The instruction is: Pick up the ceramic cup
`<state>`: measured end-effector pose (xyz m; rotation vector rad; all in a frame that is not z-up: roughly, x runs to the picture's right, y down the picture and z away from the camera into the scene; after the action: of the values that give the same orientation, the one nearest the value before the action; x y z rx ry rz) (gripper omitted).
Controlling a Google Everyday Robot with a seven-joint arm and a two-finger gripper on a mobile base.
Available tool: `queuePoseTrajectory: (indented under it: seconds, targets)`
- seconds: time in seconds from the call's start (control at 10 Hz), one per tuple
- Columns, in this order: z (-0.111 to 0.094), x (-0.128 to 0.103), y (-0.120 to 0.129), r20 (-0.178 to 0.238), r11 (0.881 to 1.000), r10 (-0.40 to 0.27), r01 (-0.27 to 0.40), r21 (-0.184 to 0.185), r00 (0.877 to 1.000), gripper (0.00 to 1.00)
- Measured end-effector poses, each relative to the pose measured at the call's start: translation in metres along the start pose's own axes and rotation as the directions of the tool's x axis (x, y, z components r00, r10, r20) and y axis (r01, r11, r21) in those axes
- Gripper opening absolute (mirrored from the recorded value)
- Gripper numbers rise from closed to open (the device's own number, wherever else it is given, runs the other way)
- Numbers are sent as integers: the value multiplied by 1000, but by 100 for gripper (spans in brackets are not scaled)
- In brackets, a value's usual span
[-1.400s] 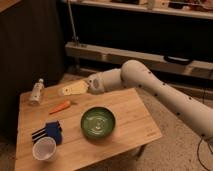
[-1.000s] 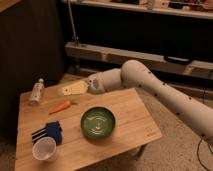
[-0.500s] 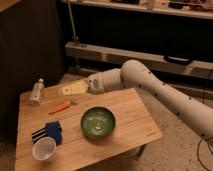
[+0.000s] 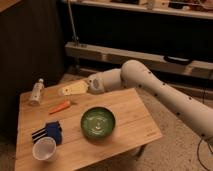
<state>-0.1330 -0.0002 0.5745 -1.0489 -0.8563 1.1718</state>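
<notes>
The ceramic cup (image 4: 44, 148) is a small plain white round cup with a wide rim, standing near the front left corner of the wooden table (image 4: 135, 112). My gripper (image 4: 67, 90) reaches in from the right over the table's far side, well behind the cup and not touching it. Its pale fingers (image 4: 74, 88) point left, above the table's back edge.
A green bowl (image 4: 98, 122) stands mid-table. An orange carrot (image 4: 60, 106) lies left of it. A blue object (image 4: 50, 131) lies just behind the cup. A clear bottle (image 4: 36, 92) lies at the far left corner. Metal shelving (image 4: 135, 52) runs behind the table.
</notes>
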Motion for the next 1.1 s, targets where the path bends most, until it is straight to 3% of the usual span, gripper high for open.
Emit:
queuePoseTrajectory:
  seconds: [0.4,0.5,0.6,0.8,0.9,1.0,1.1]
  targets:
    - [0,0,0,-1,1000,-2,2,1,1000,80]
    - [0,1,0,-13,1000,-13,13,17,1000,80]
    - [7,5,5,-78,996,-40,47,82,996,80]
    - [28,26,15,-217,966,-61,112,232,974,80]
    - [36,37,13,-271,952,-57,134,275,961,80]
    - [50,52,6,-320,947,-44,142,289,946,80]
    - [58,61,2,-333,950,-38,137,280,942,80]
